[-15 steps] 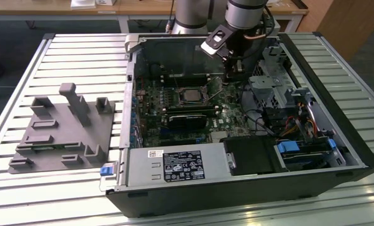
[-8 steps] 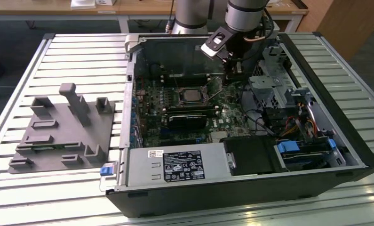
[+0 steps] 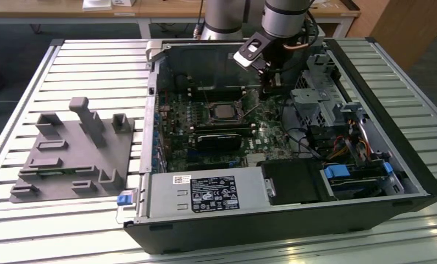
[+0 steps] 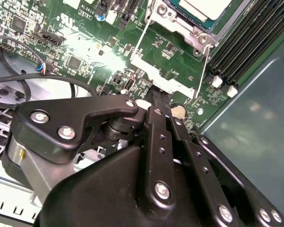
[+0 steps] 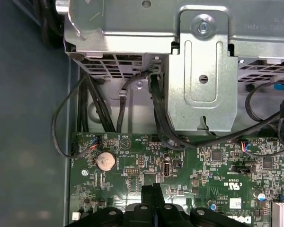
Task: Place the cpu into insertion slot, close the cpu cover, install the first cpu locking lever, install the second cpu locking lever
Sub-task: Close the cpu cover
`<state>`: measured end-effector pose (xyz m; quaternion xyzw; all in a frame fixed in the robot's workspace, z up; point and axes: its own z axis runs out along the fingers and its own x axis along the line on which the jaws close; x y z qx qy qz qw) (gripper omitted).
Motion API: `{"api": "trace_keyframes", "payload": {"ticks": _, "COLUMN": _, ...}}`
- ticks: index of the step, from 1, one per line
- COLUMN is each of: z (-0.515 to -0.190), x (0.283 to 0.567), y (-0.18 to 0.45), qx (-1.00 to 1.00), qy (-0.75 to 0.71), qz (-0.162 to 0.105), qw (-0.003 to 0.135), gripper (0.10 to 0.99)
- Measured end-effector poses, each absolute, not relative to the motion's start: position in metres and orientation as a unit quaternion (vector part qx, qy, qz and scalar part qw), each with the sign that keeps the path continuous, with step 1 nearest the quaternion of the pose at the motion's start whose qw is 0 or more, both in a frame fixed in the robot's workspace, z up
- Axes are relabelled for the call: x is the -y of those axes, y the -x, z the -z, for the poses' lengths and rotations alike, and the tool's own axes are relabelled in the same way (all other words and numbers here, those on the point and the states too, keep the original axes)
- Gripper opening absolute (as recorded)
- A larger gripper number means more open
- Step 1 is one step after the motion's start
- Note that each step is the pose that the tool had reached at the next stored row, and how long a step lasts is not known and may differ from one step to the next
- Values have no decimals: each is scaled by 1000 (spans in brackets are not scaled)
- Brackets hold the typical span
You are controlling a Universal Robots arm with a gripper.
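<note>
**Cover open, gripper closed at its free edge**

At the exterior view's left, a grey moulded fixture sat on the slatted table, just beside the open computer case. Inside the case, the insertion slot lay near the middle of the motherboard, beyond the grey power-supply box.

In the second wrist view the cpu rested flat in the slot with its pale metal top facing up. It was square, so it had no long axis to speak of. The cpu cover stood swung open. Its hinge side was at the slot, its free edge pointed toward the gripper, and bare board showed through its window. How steeply it leaned could not be told.

The gripper hung to the exterior view's right of the slot, with the metal drive cage beyond it. Both wrist views showed its fingers pressed together with nothing visible between them. The tips were just at the cover's free edge, though whether they touched it could not be told.

The step in hand was probably closing the cover. Doing it well would likely mean pushing with the closed tips at the middle of the free edge. That would let the frame turn evenly about its hinge and settle square around the chip without dragging across it. The memory slots beside the slot should be kept clear.
</note>
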<state>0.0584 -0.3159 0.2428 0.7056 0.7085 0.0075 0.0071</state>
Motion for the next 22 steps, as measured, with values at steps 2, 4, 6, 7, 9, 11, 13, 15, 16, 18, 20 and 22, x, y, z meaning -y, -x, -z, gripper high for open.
{"api": "trace_keyframes", "payload": {"ticks": 2, "z": -243, "x": 316, "y": -57, "qx": -708, "qy": -706, "qz": -7, "qw": 7, "gripper": 106}}
{"api": "trace_keyframes", "payload": {"ticks": 4, "z": -243, "x": 316, "y": -54, "qx": -709, "qy": -706, "qz": -8, "qw": 7, "gripper": 106}}
{"api": "trace_keyframes", "payload": {"ticks": 6, "z": -243, "x": 316, "y": -50, "qx": -709, "qy": -706, "qz": -8, "qw": 7, "gripper": 106}}
{"api": "trace_keyframes", "payload": {"ticks": 7, "z": -243, "x": 316, "y": -48, "qx": -709, "qy": -706, "qz": -8, "qw": 7, "gripper": 106}}
{"api": "trace_keyframes", "payload": {"ticks": 9, "z": -243, "x": 316, "y": -44, "qx": -709, "qy": -706, "qz": -7, "qw": 7, "gripper": 106}}
{"api": "trace_keyframes", "payload": {"ticks": 11, "z": -243, "x": 316, "y": -40, "qx": -709, "qy": -706, "qz": -7, "qw": 7, "gripper": 106}}
{"api": "trace_keyframes", "payload": {"ticks": 13, "z": -243, "x": 316, "y": -36, "qx": -709, "qy": -706, "qz": -7, "qw": 7, "gripper": 106}}
{"api": "trace_keyframes", "payload": {"ticks": 15, "z": -243, "x": 316, "y": -31, "qx": -709, "qy": -706, "qz": -7, "qw": 7, "gripper": 106}}
{"api": "trace_keyframes", "payload": {"ticks": 16, "z": -243, "x": 316, "y": -27, "qx": -709, "qy": -706, "qz": -7, "qw": 7, "gripper": 106}}
{"api": "trace_keyframes", "payload": {"ticks": 18, "z": -243, "x": 316, "y": -20, "qx": -708, "qy": -706, "qz": -7, "qw": 7, "gripper": 106}}
{"api": "trace_keyframes", "payload": {"ticks": 20, "z": -243, "x": 316, "y": -17, "qx": -709, "qy": -706, "qz": -8, "qw": 7, "gripper": 106}}
{"api": "trace_keyframes", "payload": {"ticks": 22, "z": -243, "x": 316, "y": -14, "qx": -709, "qy": -706, "qz": -8, "qw": 7, "gripper": 106}}
